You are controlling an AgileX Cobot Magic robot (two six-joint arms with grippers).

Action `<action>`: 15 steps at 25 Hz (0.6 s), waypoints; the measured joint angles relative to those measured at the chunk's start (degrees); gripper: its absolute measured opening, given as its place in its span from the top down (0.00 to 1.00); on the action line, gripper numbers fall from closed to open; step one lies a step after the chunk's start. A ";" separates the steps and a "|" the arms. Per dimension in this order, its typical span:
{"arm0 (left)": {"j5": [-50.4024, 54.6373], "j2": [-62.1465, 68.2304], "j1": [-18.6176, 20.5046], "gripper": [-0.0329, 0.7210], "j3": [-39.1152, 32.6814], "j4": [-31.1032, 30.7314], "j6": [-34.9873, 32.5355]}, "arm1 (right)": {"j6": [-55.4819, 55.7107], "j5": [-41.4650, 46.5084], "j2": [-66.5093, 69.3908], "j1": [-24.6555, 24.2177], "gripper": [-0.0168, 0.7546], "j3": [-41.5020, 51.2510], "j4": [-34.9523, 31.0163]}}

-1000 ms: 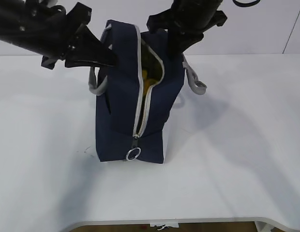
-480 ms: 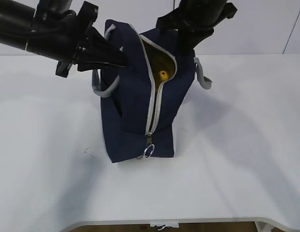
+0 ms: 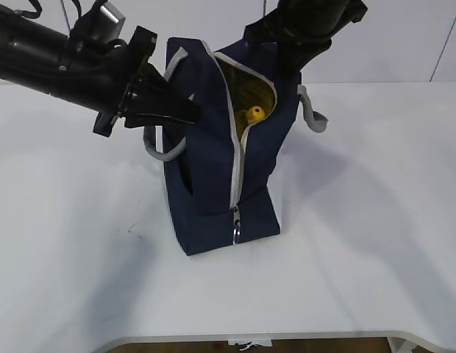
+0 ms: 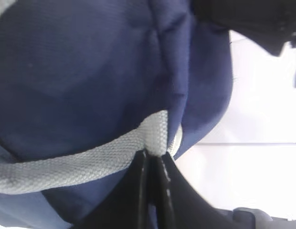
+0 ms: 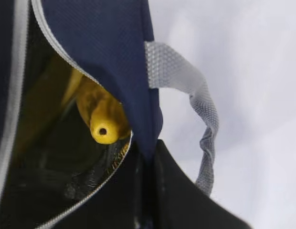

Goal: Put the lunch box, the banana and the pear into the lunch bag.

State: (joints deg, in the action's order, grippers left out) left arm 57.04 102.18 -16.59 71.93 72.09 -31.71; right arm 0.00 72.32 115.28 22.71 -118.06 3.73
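Note:
The navy lunch bag point(image 3: 213, 169) stands upright on the white table, its grey zipper open at the top. My left gripper point(image 3: 190, 114) is shut on the bag's grey left handle point(image 4: 67, 167), with the webbing pinched at my fingertips point(image 4: 153, 155). My right gripper point(image 3: 290, 62) is shut on the navy fabric rim point(image 5: 147, 157) beside the opening. Inside the bag lies the banana point(image 5: 105, 129), whose yellow tip pokes up in the opening point(image 3: 252, 114). The lunch box and the pear are hidden.
The bag's other grey handle point(image 3: 315, 114) hangs loose on its right side. A metal ring pull point(image 3: 235, 234) dangles at the zipper's lower end. The white table point(image 3: 375, 243) ends at a front edge near the bottom of the exterior view.
Both grippers and the bag have shifted to the right across the table. The opening has spread wider, and the yellow banana tip now shows more clearly.

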 joint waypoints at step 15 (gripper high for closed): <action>8.55 -1.95 1.68 0.49 0.00 -0.65 -0.04 | 2.56 -0.21 -1.09 0.00 0.31 0.00 -9.62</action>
State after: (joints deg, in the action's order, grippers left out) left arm 65.59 100.23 -14.91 71.93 71.44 -31.75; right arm 2.56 72.12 114.19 22.71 -118.06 -5.89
